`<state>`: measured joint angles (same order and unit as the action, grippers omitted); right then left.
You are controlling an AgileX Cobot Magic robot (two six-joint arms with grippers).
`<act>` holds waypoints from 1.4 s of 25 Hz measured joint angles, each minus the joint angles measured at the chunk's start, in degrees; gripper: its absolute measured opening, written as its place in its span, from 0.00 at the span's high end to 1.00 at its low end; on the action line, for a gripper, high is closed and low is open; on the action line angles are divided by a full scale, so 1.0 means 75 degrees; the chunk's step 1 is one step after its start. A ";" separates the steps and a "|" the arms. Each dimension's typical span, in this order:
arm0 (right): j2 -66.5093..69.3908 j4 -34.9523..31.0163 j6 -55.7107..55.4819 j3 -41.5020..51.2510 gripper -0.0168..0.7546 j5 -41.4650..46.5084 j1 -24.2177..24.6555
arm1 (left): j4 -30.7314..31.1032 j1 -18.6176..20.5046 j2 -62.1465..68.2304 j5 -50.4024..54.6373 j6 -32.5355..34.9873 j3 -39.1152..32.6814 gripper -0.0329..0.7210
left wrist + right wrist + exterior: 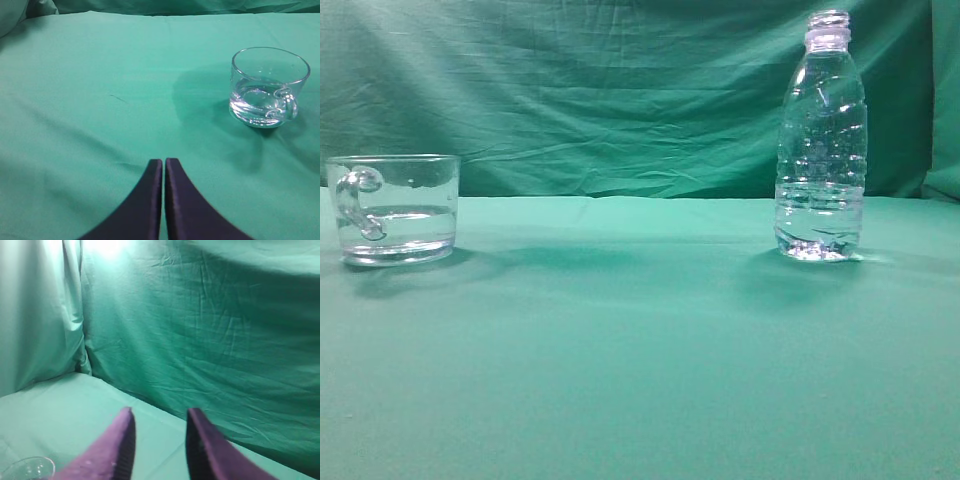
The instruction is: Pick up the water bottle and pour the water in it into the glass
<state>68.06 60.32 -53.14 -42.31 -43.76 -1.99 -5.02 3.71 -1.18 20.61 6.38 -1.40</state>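
Observation:
The water bottle [822,140] stands upright and uncapped on the right of the green table, with water [818,222] in its lower part. The glass [393,208] stands at the far left, handle toward the camera, holding some water. Neither gripper shows in the exterior view. In the left wrist view the glass [267,87] sits at the upper right, well away from my left gripper [163,161], which is shut and empty over bare cloth. My right gripper [159,412] is open and empty, raised, facing the backdrop. The glass's rim [29,467] shows at the lower left of that view.
Green cloth [640,340] covers the table and green drapes [600,90] hang behind and at the sides. A wide stretch of cloth lies between glass and bottle.

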 joint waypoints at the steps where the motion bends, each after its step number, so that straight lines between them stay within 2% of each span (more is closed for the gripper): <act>1: -0.0364 0.0256 -0.0469 0.0000 0.80 0.0208 0.0000 | 0.0000 0.0000 0.0000 0.0000 0.0000 0.0000 0.96; 4: -0.1329 0.0980 -0.1779 0.0011 0.98 0.0573 0.0000 | 0.0000 0.0000 0.0000 0.0000 0.0000 0.0000 0.96; 10: -0.3110 0.2061 -0.3113 0.0011 0.98 0.0598 0.0000 | 0.0000 0.0000 0.0000 0.0000 0.0000 0.0000 0.96; 16: -0.4530 0.2766 -0.3312 0.0011 0.98 0.0006 0.0000 | 0.0000 0.0000 0.0000 0.0000 0.0000 0.0000 0.96; 19: -0.5078 0.2900 -0.3327 0.0011 0.98 0.0264 0.0000 | 0.0000 0.0000 0.0000 0.0000 0.0000 0.0000 0.96; 22: -0.5565 0.2349 -0.3350 0.0011 0.98 0.1255 0.0000 | 0.0000 0.0000 0.0000 0.0000 0.0000 0.0000 0.96; 25: -0.5940 0.1532 -0.3854 0.0011 0.98 0.2914 0.0000 | 0.0000 0.0000 0.0000 0.0000 0.0000 0.0000 0.96; 29: -0.6018 0.1025 -0.4219 0.0165 0.98 0.5072 0.0000 | 0.0000 0.0000 0.0000 0.0000 0.0000 0.0000 0.96; 31: -0.6018 0.0400 -0.3320 0.0420 0.98 0.5635 0.0000 | 0.0000 0.0000 0.0000 0.0000 0.0000 0.0000 0.96; 32: -0.6018 -0.0295 -0.2365 0.0558 0.98 0.5785 0.0000 | 0.0000 0.0000 0.0000 0.0000 0.0000 0.0000 0.96; 35: -0.6018 -0.3408 0.1560 0.0989 0.98 0.6143 0.0000 | 0.0000 0.0000 0.0000 0.0000 0.0000 0.0000 0.96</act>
<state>22.93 34.76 -41.44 -34.89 2.31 -1.99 -5.02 3.71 -1.18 20.61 6.38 -1.40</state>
